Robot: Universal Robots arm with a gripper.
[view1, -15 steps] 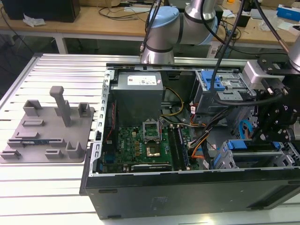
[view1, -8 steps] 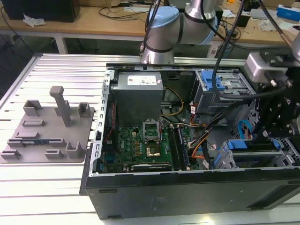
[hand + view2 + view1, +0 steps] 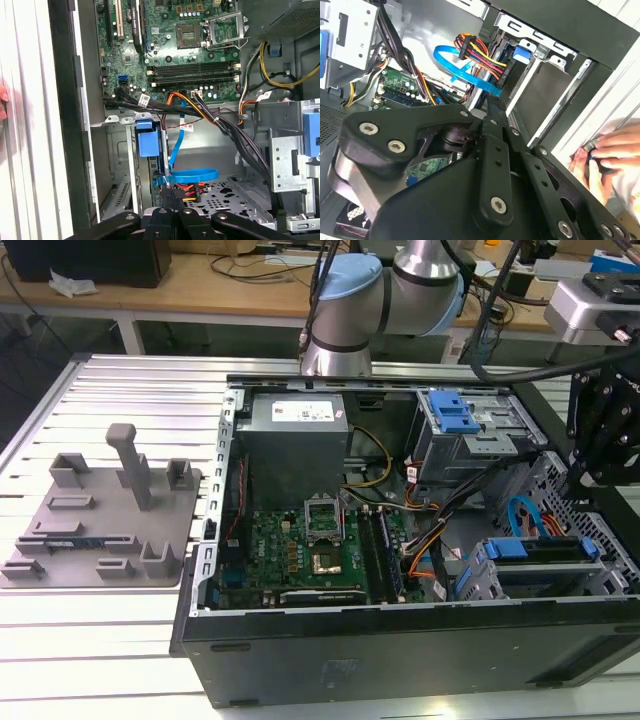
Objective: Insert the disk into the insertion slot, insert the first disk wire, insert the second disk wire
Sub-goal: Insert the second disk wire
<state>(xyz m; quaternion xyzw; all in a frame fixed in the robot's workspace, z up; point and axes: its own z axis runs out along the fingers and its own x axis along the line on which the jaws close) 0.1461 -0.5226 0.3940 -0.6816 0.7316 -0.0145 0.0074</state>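
Disk [image 3: 535,550] seated in insertion slot [image 3: 480,575]; gripper [image 3: 175,212] at blue cable [image 3: 192,175] — closed on nothing.

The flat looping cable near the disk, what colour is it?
Bright blue; the flat cable shows best in the first wrist view.

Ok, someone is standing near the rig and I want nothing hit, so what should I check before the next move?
1. Disk inside the insertion slot: ok, its blue frame sits in the cage.
2. Blue wire plugged into the disk: cannot tell, it loops to the disk's end but the joint is hidden.
3. Coloured power wires seated: cannot tell.
4. People away from the case: not ok, hands are just past the table's edge.
5. End effector near the wires at the disk: ok, it sits above and to the side of the blue wire.
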